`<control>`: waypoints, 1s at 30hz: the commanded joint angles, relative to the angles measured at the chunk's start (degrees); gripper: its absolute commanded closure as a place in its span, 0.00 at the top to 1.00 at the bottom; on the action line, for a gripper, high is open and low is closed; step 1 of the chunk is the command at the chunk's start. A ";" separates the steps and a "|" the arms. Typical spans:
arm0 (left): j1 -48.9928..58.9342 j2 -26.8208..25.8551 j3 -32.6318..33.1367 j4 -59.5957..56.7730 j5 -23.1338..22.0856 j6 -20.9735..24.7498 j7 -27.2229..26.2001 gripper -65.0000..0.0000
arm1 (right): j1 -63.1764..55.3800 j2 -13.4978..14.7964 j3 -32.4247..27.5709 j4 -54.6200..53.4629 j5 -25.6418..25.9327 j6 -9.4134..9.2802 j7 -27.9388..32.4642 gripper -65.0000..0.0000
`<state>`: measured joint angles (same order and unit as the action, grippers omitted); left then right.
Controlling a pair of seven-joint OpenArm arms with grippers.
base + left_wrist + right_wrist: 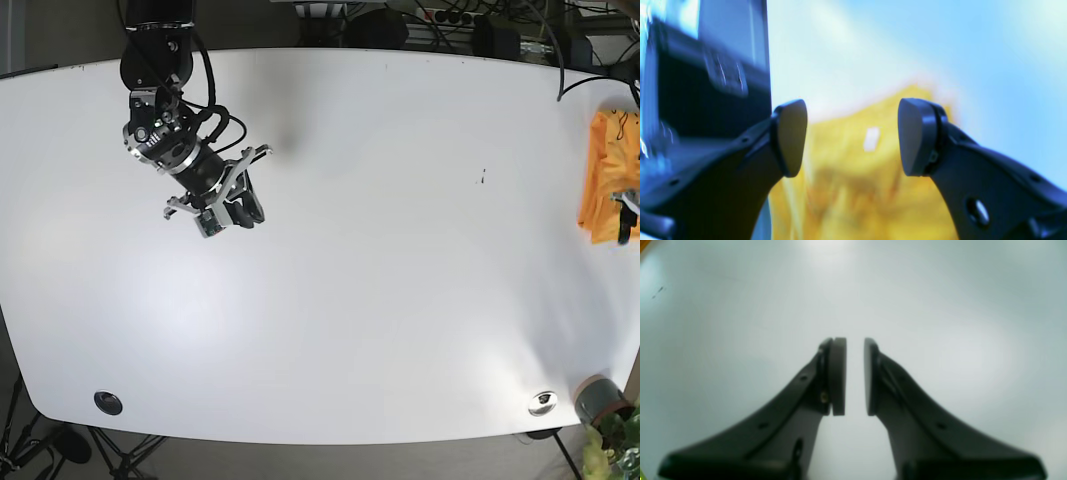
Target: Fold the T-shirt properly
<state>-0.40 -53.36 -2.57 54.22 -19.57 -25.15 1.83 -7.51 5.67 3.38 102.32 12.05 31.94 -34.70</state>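
The yellow T-shirt point(604, 176) looks soft and floppy; grab an edge. Left hand point(852, 136) is wide, right hand point(855, 376) narrow, both empty

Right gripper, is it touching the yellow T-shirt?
Apart. Base view shows the right gripper at the table's far-left, the T-shirt at its right edge.

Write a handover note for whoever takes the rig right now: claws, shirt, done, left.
Left claw: open, empty, over the yellow T-shirt; view blurred.
Right claw: nearly closed with a narrow gap, empty, above the bare white table.
T-shirt: a compact folded bundle at the table edge on the left arm's side, partly out of the base view.
Done: appears folded and set aside.
Left: check fold neatness; it can't be judged from here.
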 commanded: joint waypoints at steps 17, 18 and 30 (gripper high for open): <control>6.95 32.84 -7.41 29.61 20.50 18.60 -10.75 0.60 | -2.91 1.32 8.27 -4.70 -17.37 0.10 29.73 0.12; 7.66 34.15 -7.41 30.14 21.11 18.60 -11.63 0.60 | -3.09 1.23 9.15 -5.14 -17.37 0.10 30.70 0.12; 23.39 46.11 -6.27 39.54 22.52 18.60 -14.18 0.60 | -13.37 1.84 14.25 -5.66 -11.39 0.10 37.29 0.12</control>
<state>22.04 -7.42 -8.80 91.31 3.22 -6.81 -10.28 -20.25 6.70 17.56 95.48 -1.69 31.70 -0.08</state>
